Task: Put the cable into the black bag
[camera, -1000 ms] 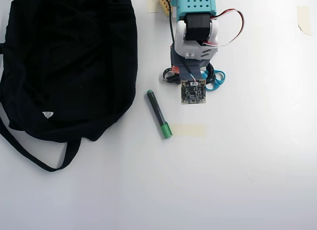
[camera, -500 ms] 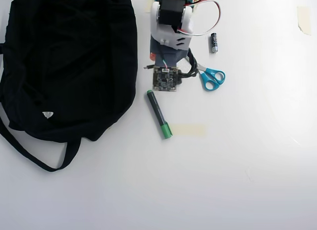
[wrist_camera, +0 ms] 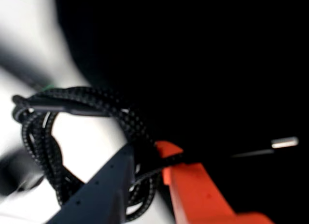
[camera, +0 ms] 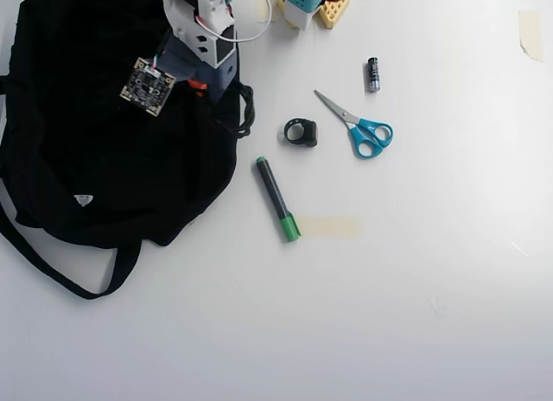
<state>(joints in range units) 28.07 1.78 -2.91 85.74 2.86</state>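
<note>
In the wrist view my gripper is shut on a coiled black braided cable, pinched between the dark grey finger and the orange finger. The coil hangs at the left, over the white table. One cable end with a silver plug lies over the black bag, which fills the right and top. In the overhead view the gripper is at the right edge of the black bag, and a loop of the cable sticks out just past the bag's edge.
On the white table right of the bag lie a green-capped black marker, a small black ring-shaped object, blue-handled scissors and a battery. A strip of tape sits beside the marker. The bag's strap loops at lower left.
</note>
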